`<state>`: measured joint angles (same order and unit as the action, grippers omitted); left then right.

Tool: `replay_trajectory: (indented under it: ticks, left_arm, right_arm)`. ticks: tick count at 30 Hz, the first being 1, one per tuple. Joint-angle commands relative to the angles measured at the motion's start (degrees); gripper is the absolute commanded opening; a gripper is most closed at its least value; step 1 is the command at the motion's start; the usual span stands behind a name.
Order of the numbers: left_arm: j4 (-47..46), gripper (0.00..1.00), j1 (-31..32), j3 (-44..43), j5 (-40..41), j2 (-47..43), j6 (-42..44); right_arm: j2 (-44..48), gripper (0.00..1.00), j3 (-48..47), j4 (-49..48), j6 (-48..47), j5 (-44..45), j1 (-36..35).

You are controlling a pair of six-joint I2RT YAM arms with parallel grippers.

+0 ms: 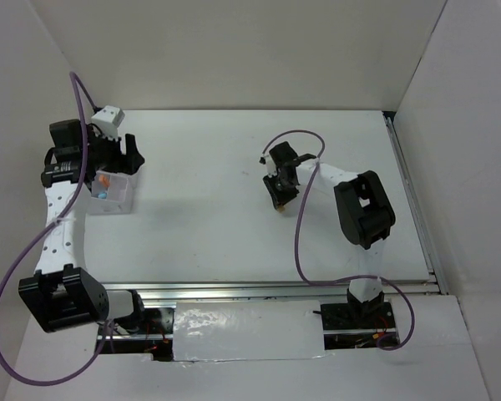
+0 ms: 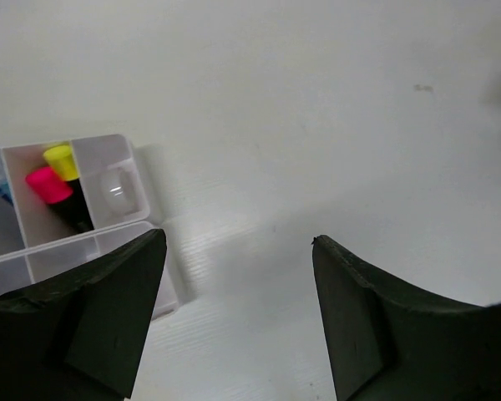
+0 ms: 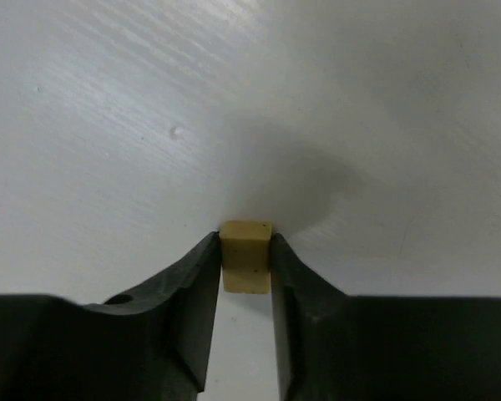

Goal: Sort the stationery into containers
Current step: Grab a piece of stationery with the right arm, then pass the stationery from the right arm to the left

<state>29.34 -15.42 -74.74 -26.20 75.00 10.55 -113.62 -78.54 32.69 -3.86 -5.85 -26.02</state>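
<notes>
My right gripper (image 3: 245,242) is shut on a small tan eraser block (image 3: 246,255), just above the white table; in the top view this gripper (image 1: 280,200) is at the table's middle right. My left gripper (image 2: 238,242) is open and empty, beside the translucent organizer box (image 2: 108,230), which lies at the far left in the top view (image 1: 121,199). One compartment holds a pink-capped highlighter (image 2: 50,185) and a yellow-capped highlighter (image 2: 63,160). An orange-capped item (image 1: 103,179) and something blue (image 1: 100,195) show in the box. The left arm hides part of the box.
White walls enclose the table at the back, left and right. A metal rail (image 1: 275,288) runs along the table's near edge. The purple cables (image 1: 301,225) loop over both arms.
</notes>
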Motion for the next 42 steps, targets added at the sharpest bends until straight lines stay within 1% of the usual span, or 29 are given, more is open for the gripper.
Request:
replay_trajectory:
  ticks: [1,2,3,4,5,7,8,10,11,12,13,14,17,19,20,21,23,24,25,26,27,28,29,30,32,35,36,39,42]
  left_arm:
    - [-4.03,0.82,1.44,1.26,-7.63,-3.54,2.28]
    - [-4.29,0.82,1.79,1.61,-9.12,-3.98,2.72]
    - [-4.9,0.82,2.15,2.57,-10.62,-4.33,2.73]
    - [-5.43,0.82,2.32,3.19,-14.02,-5.3,2.64]
    - [-6.65,0.81,2.67,3.89,-16.23,-5.91,2.55]
    - [-7.89,0.81,3.55,7.05,-21.93,-7.58,2.03]
    - [-8.85,0.81,5.3,8.37,-23.19,-8.29,1.67]
    - [-11.06,0.81,8.28,11.89,-24.77,-10.04,1.67]
    - [-11.76,0.8,12.13,14.42,-24.52,-10.57,0.8]
    - [-13.42,0.8,14.26,15.75,-24.17,-11.8,0.18]
    - [-14.57,0.8,19.32,16.9,-23.12,-12.5,-0.95]
    - [-17.1,0.8,21.64,19.61,-20.76,-13.99,-2.79]
    - [-19.75,0.81,31.22,23.57,-15.4,-16.02,-5.0]
    - [-22.39,0.83,36.92,25.07,-9.51,-16.9,-9.99]
    - [-22.83,0.84,38.17,25.17,-5.92,-16.73,-12.98]
    - [-23.8,0.85,39.75,25.08,-5.19,-16.3,-14.92]
    - [-25.38,0.86,39.77,24.82,-5.7,-14.98,-23.26]
    - [-26.52,0.87,39.07,24.64,-5.62,-14.36,-26.42]
    - [-28.36,0.88,38.54,24.12,-5.36,-13.75,-33.76]
    - [-28.81,0.88,37.84,23.85,-5.36,-12.26,-37.93]
    - [-30.73,0.87,35.92,23.94,-5.53,-11.47,-41.97]
    - [-33.79,0.85,34.77,24.2,-6.06,-10.76,-49.23]
    - [-34.61,0.84,34.15,24.03,-6.41,-9.62,-51.57]
    - [-34.36,0.83,34.23,22.72,-3.98,-9.18,-52.72]
    - [-35.32,0.81,34.32,22.18,-2.64,-8.12,-53.43]
    - [-34.44,0.78,34.49,20.78,-1.23,-6.63,-54.75]
    - [-34.09,0.77,34.41,20.77,-0.62,-6.1,-55.54]
    - [-33.91,0.75,34.67,20.86,0.62,-5.57,-56.78]
    - [-34.61,0.74,35.9,20.86,0.71,-5.66,-55.81]
  right_arm:
    - [-1.33,0.32,-2.84,-0.26,0.52,-0.21,0.53]
    - [-1.25,0.27,-3.1,-0.08,0.52,-0.65,0.62]
    - [-0.99,0.18,-3.11,0.27,0.52,-1.27,0.71]
    - [-0.29,0.15,-3.11,0.53,0.26,-2.66,0.97]
    - [0.67,0.14,-2.24,0.71,-0.44,-8.86,1.41]
    - [5.32,0.08,-0.83,0.1,-0.54,-16.44,2.37]
    - [7.17,0.06,0.74,-0.69,-0.88,-25.44,2.55]
    - [12.36,0.05,2.07,-1.83,-0.89,-34.8,3.26]
    - [13.68,0.03,2.77,-2.88,0.85,-41.81,3.34]
    - [15.69,0.02,2.87,-3.76,2.09,-44.66,3.26]
    - [16.58,0.0,2.87,-4.55,5.58,-47.56,3.26]
    - [17.03,0.0,2.78,-6.74,7.18,-52.2,3.17]
    - [18.61,0.0,3.04,-11.22,13.42,-57.59,2.99]
    - [19.4,0.0,3.83,-15.43,18.94,-62.26,2.91]
    - [19.75,0.0,4.36,-17.46,20.71,-63.83,2.99]
    - [20.89,0.0,5.84,-19.4,24.65,-64.02,2.99]
    - [22.91,0.0,7.43,-24.74,28.01,-62.02,2.91]
    - [24.14,0.0,9.35,-26.43,31.77,-58.09,3.08]
    - [26.33,0.0,10.5,-30.01,34.07,-55.61,3.26]
    - [27.48,0.0,11.56,-31.88,36.35,-53.59,3.52]
    - [28.19,0.0,13.75,-34.33,41.95,-51.13,4.13]
    - [29.24,0.0,14.55,-37.58,44.87,-50.15,4.48]
    - [29.42,0.0,14.91,-37.78,46.73,-49.01,4.66]
    - [29.51,0.0,14.3,-36.65,48.49,-46.04,4.84]
    - [29.42,0.0,12.29,-31.74,48.77,-43.12,4.66]
    - [28.99,0.0,8.95,-23.65,47.63,-34.78,3.53]
    - [28.81,0.0,8.15,-20.15,48.06,-29.45,3.0]
    - [28.02,0.0,4.9,-14.43,48.15,-19.86,0.36]
    - [27.84,0.0,4.01,-13.7,48.86,-18.06,-1.13]
